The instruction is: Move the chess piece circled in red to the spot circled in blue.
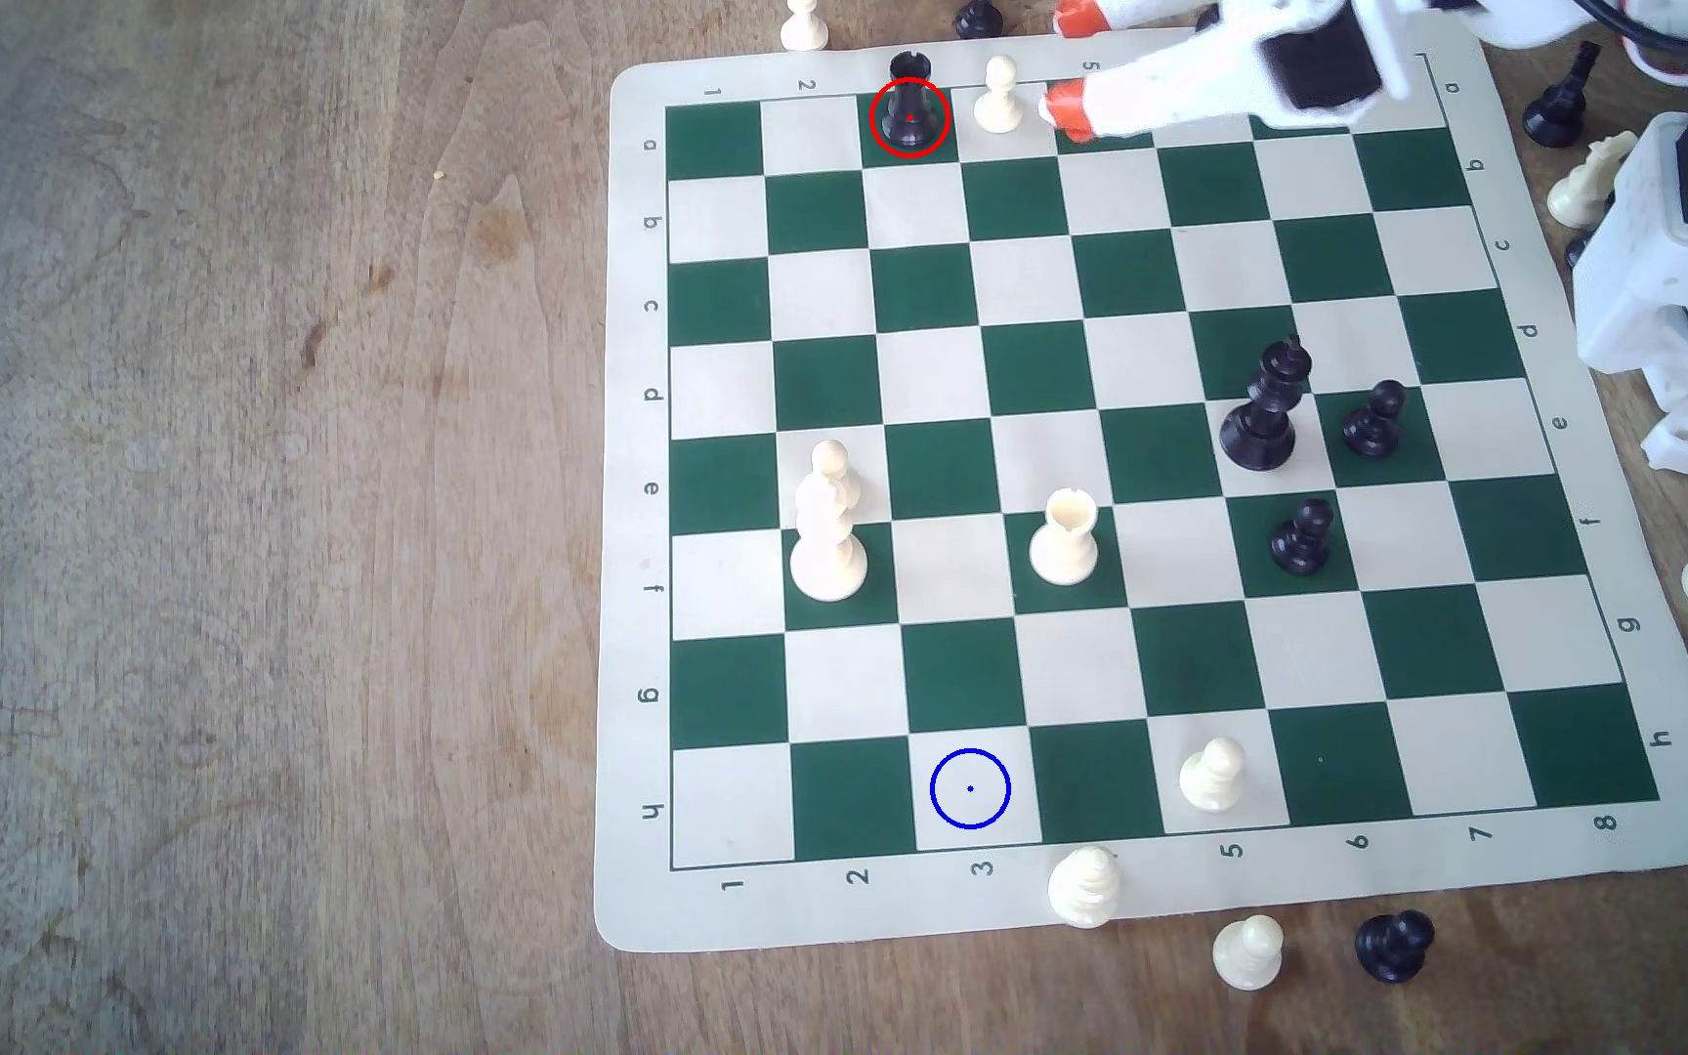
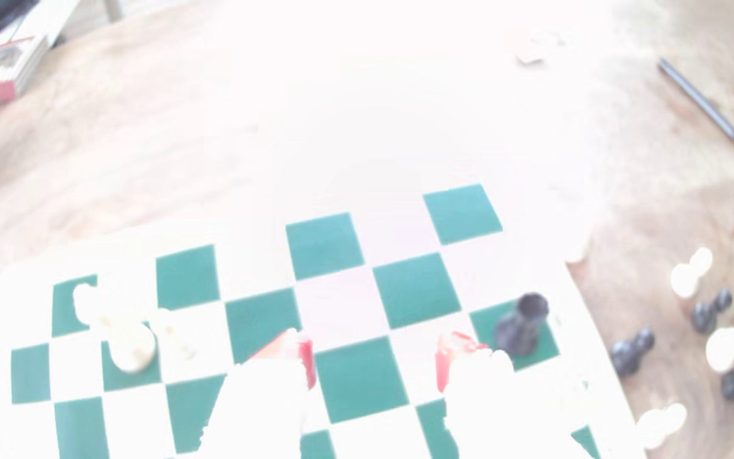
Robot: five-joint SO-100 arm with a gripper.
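Hovering partly open and empty at exterior view's top, white orange-tipped end effector (image 1: 1068,66); worn wooden surface (image 1: 261,507) under green-and-cream chess mat (image 1: 1165,893).

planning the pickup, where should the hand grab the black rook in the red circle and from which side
Take the black rook by its narrow waist, below the notched top and above the flared base. It stands upright at the board's far edge, so come down from above. The hand is open, and a white pawn stands close on the exterior view's right, so one finger must slip between the two.
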